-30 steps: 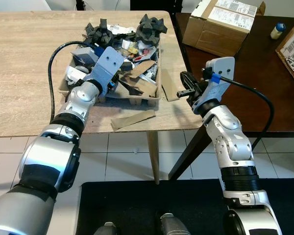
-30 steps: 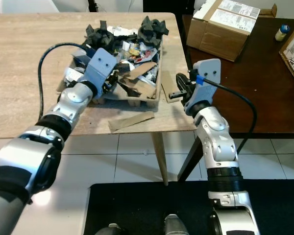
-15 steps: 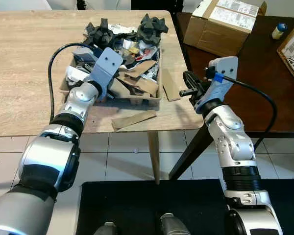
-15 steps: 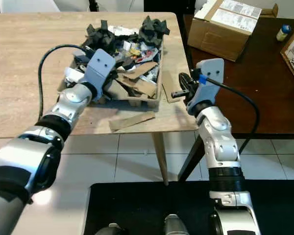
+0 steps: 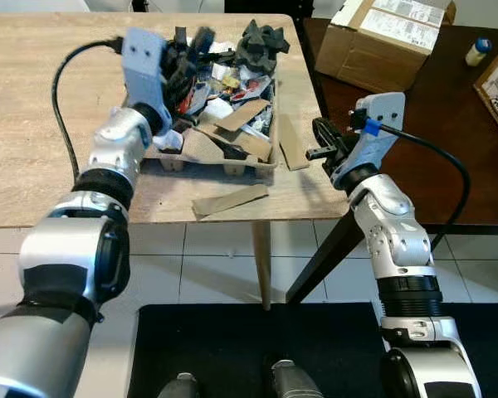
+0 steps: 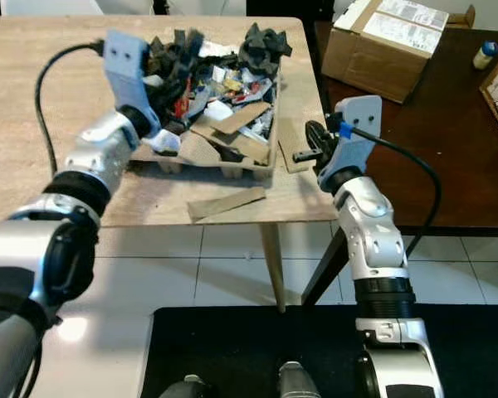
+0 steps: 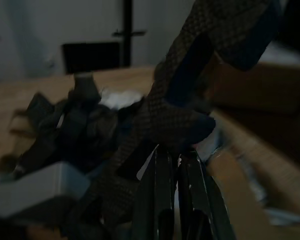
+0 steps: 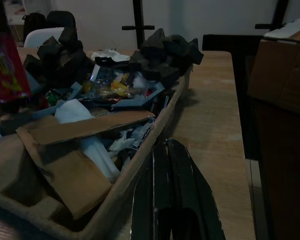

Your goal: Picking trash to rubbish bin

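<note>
Left gripper is raised above the far-left part of the trash tray on the bench, fingers pinched narrow on a dark mesh-textured scrap lifted out of the pile. Right gripper sits just off the tray's right side near the bench edge, fingers pressed together and empty. A loose cardboard strip lies on the bench nearer the robot than the tray; the rubbish bin can't be located.

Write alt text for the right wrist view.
The right end effector, fingers shut together, points along the wooden table beside a cardboard tray heaped with trash: cardboard scraps, crumpled black pieces and wrappers.
</note>
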Robot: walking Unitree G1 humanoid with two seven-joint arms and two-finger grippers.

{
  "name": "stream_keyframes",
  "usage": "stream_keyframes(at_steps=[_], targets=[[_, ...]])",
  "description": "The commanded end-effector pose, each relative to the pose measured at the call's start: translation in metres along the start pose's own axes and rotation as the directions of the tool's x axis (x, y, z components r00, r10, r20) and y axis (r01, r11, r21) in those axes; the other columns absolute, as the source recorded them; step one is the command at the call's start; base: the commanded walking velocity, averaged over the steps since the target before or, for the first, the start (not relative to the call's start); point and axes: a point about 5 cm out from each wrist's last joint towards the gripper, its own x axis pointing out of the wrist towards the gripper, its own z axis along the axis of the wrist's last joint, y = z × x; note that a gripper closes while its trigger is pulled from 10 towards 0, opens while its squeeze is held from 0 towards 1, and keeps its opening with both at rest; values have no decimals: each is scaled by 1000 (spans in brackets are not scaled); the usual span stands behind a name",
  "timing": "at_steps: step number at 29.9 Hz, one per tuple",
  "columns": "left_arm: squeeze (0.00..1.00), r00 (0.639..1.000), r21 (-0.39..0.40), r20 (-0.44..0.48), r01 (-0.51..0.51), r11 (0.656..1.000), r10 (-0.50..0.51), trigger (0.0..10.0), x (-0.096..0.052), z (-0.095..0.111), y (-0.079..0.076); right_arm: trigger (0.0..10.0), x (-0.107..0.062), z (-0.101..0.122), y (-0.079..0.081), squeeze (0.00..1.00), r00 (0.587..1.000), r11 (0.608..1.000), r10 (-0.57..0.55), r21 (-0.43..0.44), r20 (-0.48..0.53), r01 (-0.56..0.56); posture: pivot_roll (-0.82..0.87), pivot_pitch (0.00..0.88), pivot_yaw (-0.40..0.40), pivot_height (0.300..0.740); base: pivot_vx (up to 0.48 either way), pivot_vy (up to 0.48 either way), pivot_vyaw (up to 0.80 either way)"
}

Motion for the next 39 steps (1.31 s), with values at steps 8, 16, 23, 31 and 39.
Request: stream_keyframes(at_steps=[8, 16, 23, 31, 39], targets=[[0, 984, 22, 79, 161, 987, -162, 0, -3, 24, 3, 10000, 3, 1, 0, 0, 1000, 1000, 3, 15, 19, -3, -27, 235, -10, 740, 0, 0, 0], [0, 926, -224, 305, 296, 929, -221, 0, -6, 59, 11, 10000, 5, 12, 6, 0, 995, 996, 45, 70, 92, -52, -29, 221, -11, 740, 0, 0, 0], [0, 860, -237, 372, 452, 860, -350, 0, -6, 67, 1, 10000, 7, 22, 15, 0, 983, 987, 103, 111, 153, -120, -29, 219, -15, 740, 0, 0, 0], [0, 776, -243, 382, 608, 756, -501, 0, -6, 68, -14, 10000, 12, 44, 40, 1000, 937, 946, 223, 172, 270, -274, -26, 213, -15, 740, 0, 0, 0], [0, 709, -214, 260, 704, 677, -655, 0, -14, 42, -28, 10000, 10, 52, 70, 1000, 874, 890, 388, 129, 292, -438, -30, 207, -22, 740, 0, 0, 0]])
